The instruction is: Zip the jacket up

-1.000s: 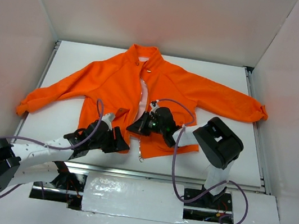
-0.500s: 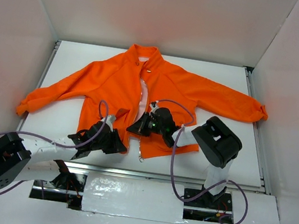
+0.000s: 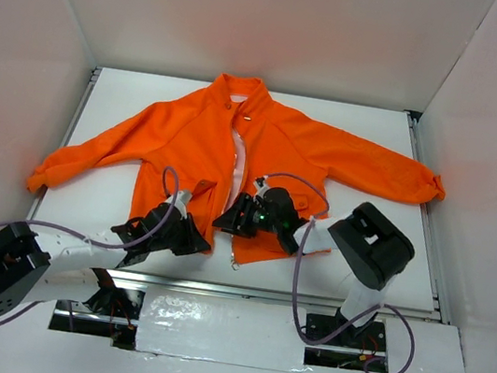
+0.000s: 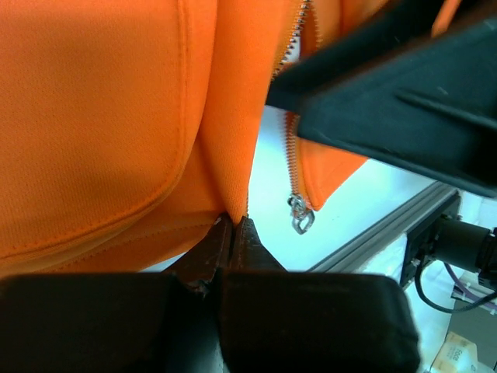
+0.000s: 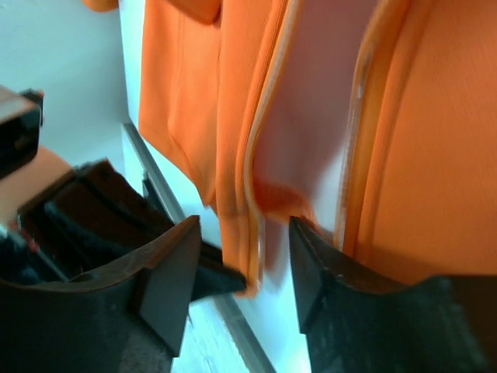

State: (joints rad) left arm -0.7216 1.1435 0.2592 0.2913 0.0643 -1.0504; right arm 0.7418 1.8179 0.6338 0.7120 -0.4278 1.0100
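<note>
The orange jacket (image 3: pixel 199 141) lies spread on the white table, front up, its pale zipper (image 3: pixel 236 161) undone down the middle. My left gripper (image 3: pixel 204 244) is at the bottom hem of the left front panel. In the left wrist view it (image 4: pixel 234 225) is shut on that orange hem edge (image 4: pixel 225 186). The zipper teeth (image 4: pixel 293 155) and the metal pull (image 4: pixel 300 218) hang at the other panel's lower corner. My right gripper (image 3: pixel 224 221) hovers over the lower zipper. In the right wrist view it (image 5: pixel 245 264) is open, and the jacket's front edge (image 5: pixel 233 194) lies between its fingers, ungripped.
The table's metal front rail (image 3: pixel 307 295) runs just below the hem. The right sleeve cuff (image 3: pixel 433 186) reaches the right wall and the left cuff (image 3: pixel 39 177) lies near the left edge. The two grippers are close together; the left fingertip (image 5: pixel 221 281) shows beside the right fingers.
My left gripper has closed on the hem edge. My right gripper was shut and has opened, shifting slightly towards the near edge.
</note>
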